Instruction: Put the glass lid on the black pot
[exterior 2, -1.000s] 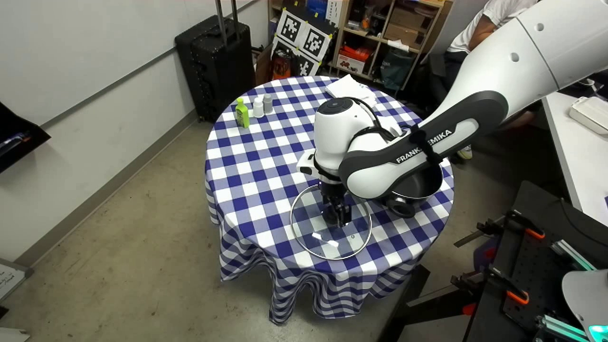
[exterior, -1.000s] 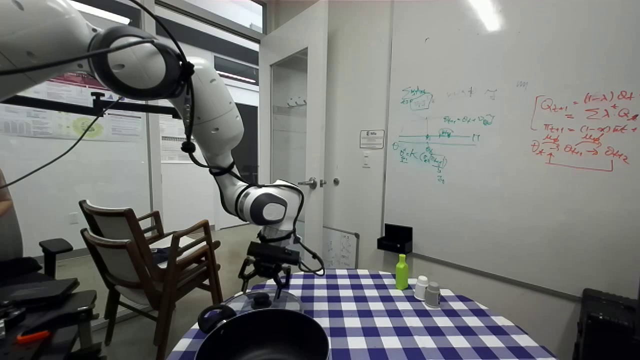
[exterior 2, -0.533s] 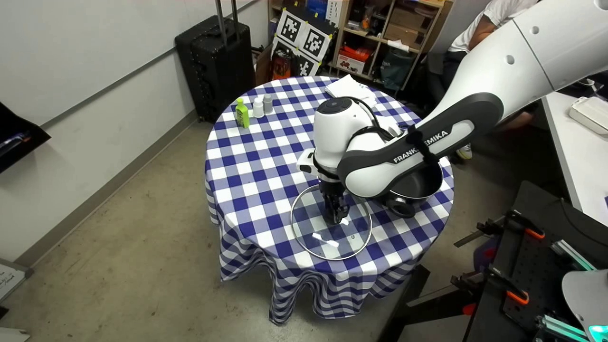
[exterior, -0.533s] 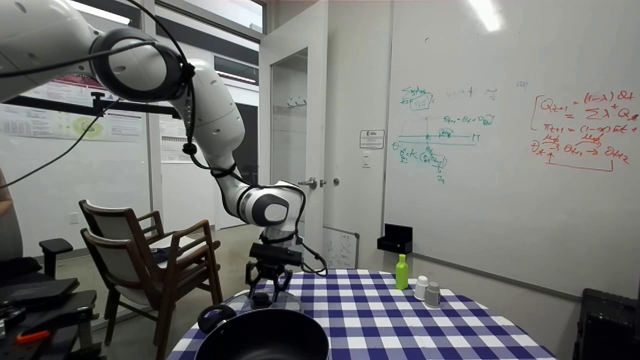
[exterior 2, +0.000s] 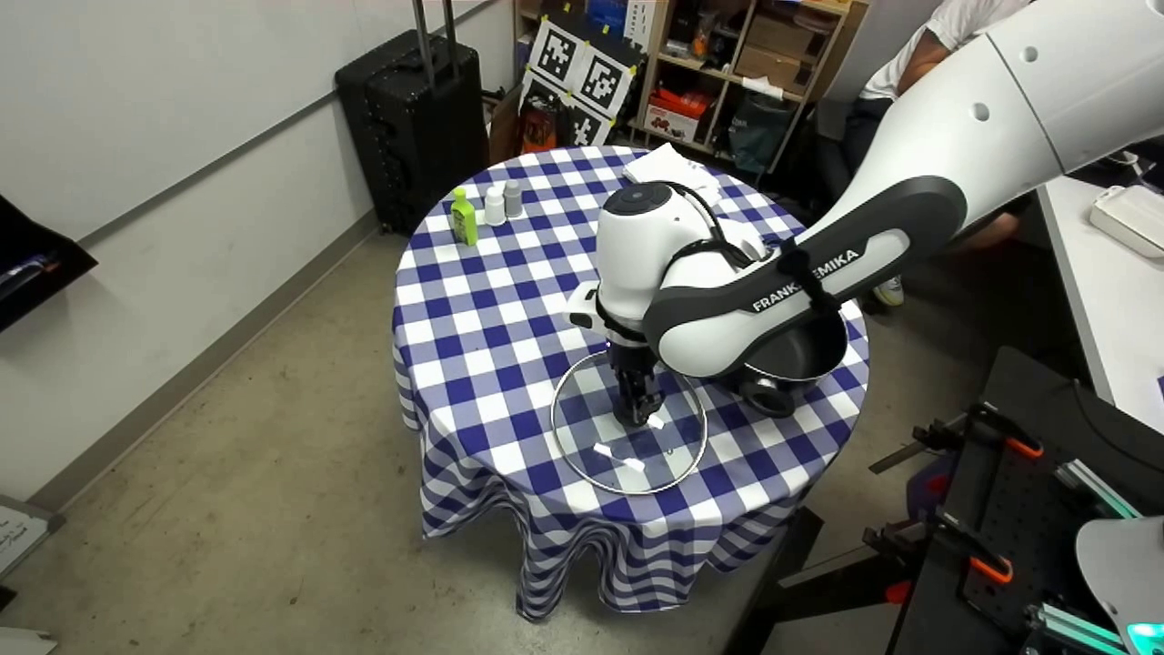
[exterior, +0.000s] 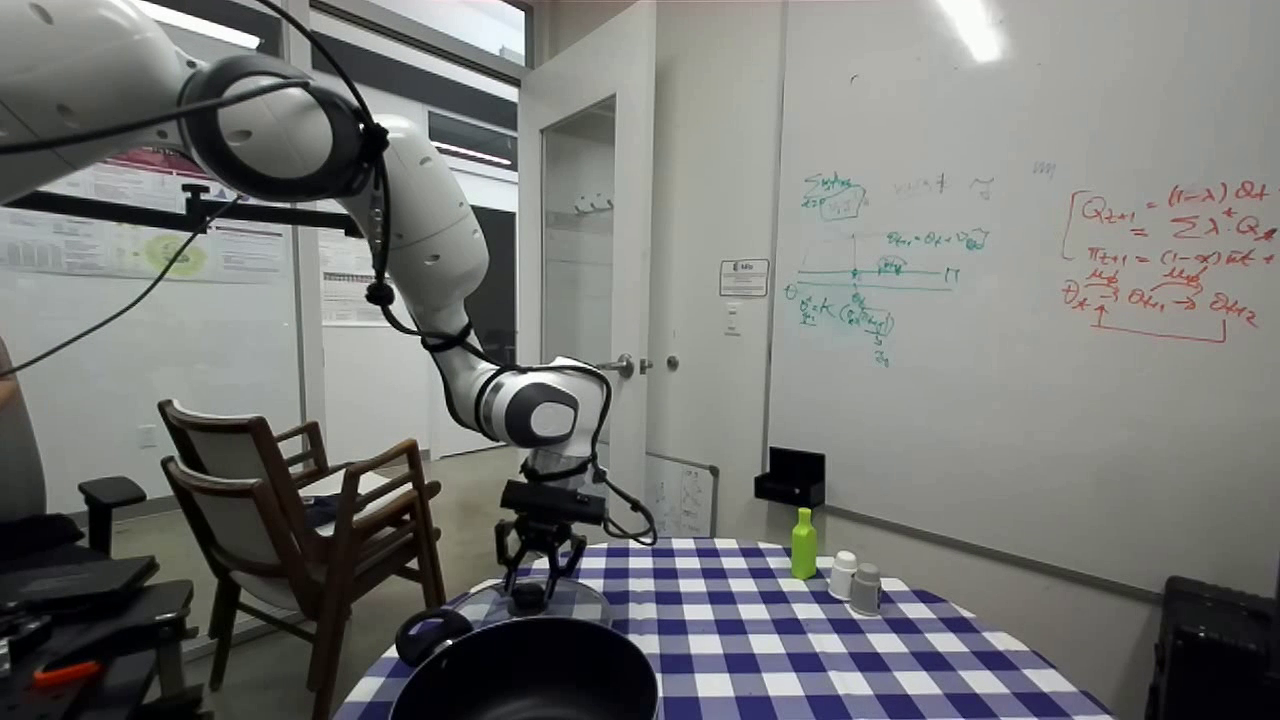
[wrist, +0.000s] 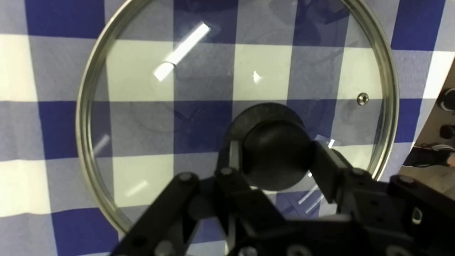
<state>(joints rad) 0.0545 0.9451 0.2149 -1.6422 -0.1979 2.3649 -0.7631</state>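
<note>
Two black jaws clamp the round black knob (wrist: 277, 156) of the round, see-through glass lid (wrist: 213, 106) spread below them; near the jaws, to one side, the wide, round black pot (exterior 2: 802, 350) stands on the blue-and-white cloth-covered table (exterior 2: 518, 309).

"FRANK", "EMIKA", on the robot arm (exterior 2: 887, 250); red "(1-λ)", handwritten, on the whiteboard (exterior: 1020, 420)
</note>
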